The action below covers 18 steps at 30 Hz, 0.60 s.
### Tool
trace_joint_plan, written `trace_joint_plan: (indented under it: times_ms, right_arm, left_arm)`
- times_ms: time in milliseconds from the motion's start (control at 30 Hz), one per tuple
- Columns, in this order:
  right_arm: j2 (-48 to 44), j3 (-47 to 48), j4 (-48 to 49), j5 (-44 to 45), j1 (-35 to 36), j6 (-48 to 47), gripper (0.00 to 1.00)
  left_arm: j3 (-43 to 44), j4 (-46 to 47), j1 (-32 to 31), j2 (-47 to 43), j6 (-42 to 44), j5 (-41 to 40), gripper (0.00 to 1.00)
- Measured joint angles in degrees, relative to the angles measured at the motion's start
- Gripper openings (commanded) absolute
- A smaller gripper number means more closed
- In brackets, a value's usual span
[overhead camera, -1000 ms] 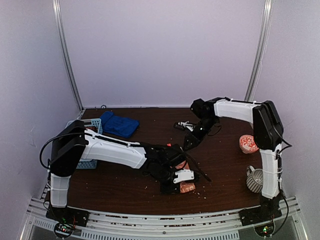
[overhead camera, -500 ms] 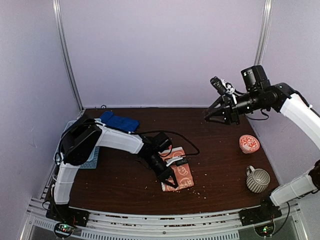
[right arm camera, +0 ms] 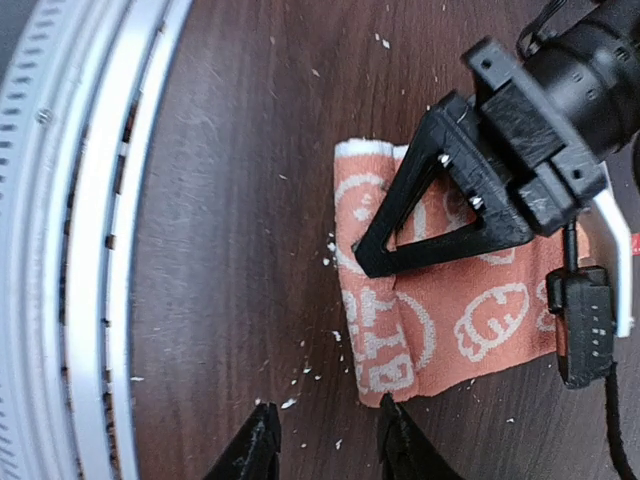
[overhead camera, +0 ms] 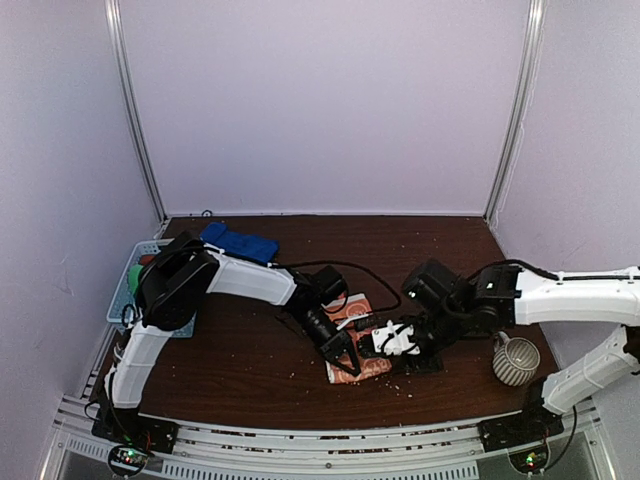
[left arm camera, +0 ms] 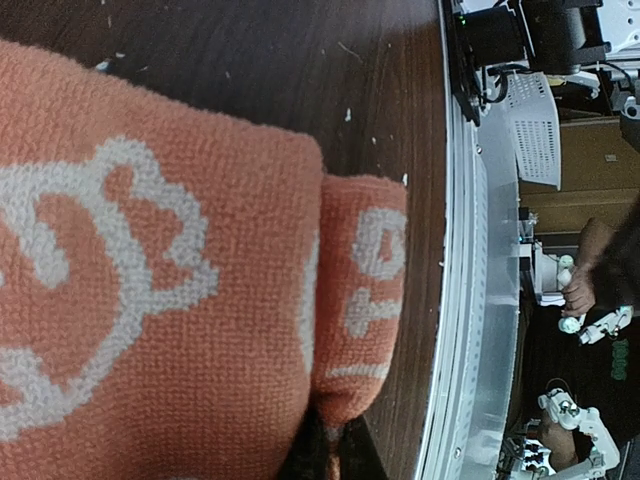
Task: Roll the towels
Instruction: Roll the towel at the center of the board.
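Bare table lies open at seven o'clock of the orange towel. The left gripper blocks its ten o'clock side, the right gripper its three.

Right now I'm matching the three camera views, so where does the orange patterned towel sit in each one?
Top external: the orange patterned towel lies low centre, near the table's front edge.
Left wrist: it fills the left and centre, with its rolled edge to the right.
Right wrist: it is centre right.
Shared landmark: the metal front rail, on the right in the left wrist view and on the left in the right wrist view.
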Motion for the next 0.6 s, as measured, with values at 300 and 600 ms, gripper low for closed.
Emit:
trace_joint_plan:
  times_ms: [300,600]
  right_arm:
    - [9.4,-3.9,13.7,12.1,2.2,-1.2,0.37]
    - [16.9,-3.5,17.6,10.9,2.4,-2.1,0.29]
  left_arm:
    - [0.2,-1.3,0.0,0.1,0.0,0.3,0.0]
    - [0.3,-1.6,0.0,0.1,0.1,0.3,0.01]
